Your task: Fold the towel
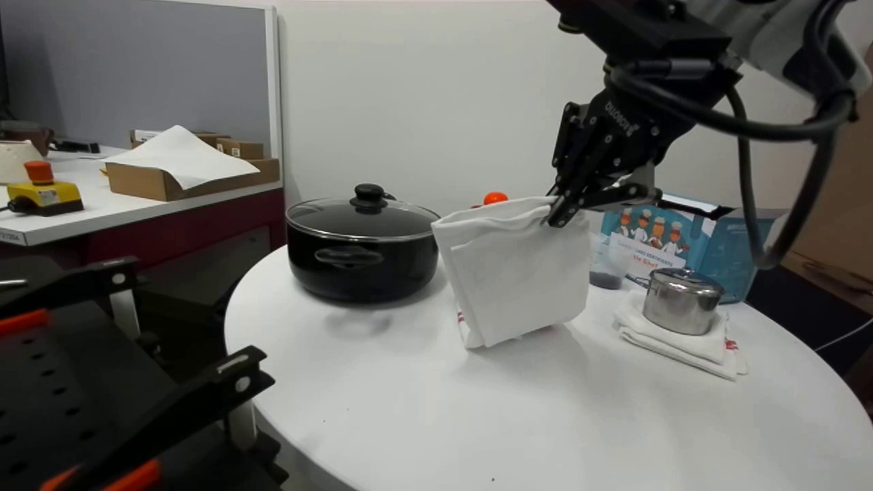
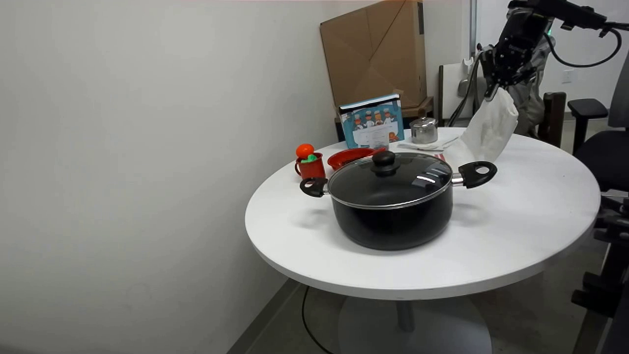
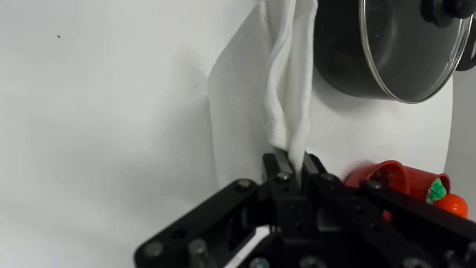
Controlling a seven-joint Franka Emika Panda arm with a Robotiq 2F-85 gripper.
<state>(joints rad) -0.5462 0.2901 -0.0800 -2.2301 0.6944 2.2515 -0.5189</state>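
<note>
Gripper is closest in the wrist view, jaws pinched on the top edge of the white towel. Towel hangs in layers over the table, near the lidded black pot; can't tell if its lower edge touches down. Farther out, small metal pot sits on a folded white cloth.
</note>
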